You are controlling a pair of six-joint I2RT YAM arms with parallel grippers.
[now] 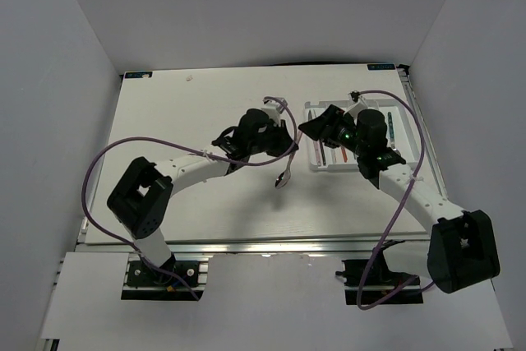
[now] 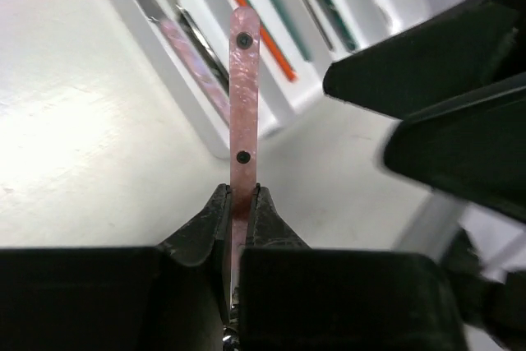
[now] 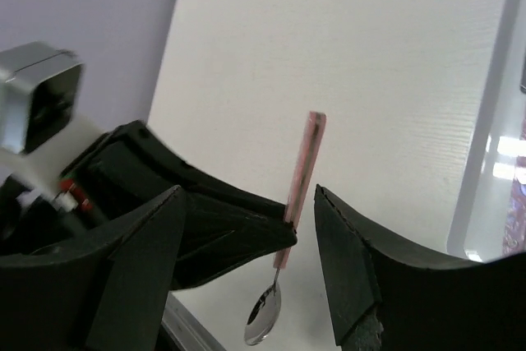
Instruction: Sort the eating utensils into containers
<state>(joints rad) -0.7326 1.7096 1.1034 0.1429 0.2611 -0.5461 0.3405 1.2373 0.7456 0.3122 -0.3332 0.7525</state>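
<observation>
A pink-handled metal spoon point(image 2: 244, 96) hangs above the table, and my left gripper point(image 2: 239, 195) is shut on its handle just above the bowl. In the top view the spoon's bowl point(image 1: 283, 180) dangles below the left gripper point(image 1: 279, 141). My right gripper point(image 3: 249, 195) is open, its fingers pointing towards the spoon's handle point(image 3: 300, 174) without touching it. The white tray point(image 2: 215, 139) of containers lies just beyond the handle. It holds a pink-handled utensil point(image 2: 196, 62), an orange chopstick point(image 2: 251, 18) and a teal-handled one point(image 2: 329, 6).
The tray point(image 1: 396, 108) sits at the table's back right, under and behind the right arm. Both grippers meet near the tray's left edge point(image 3: 493, 121). A purple cable loops over each arm.
</observation>
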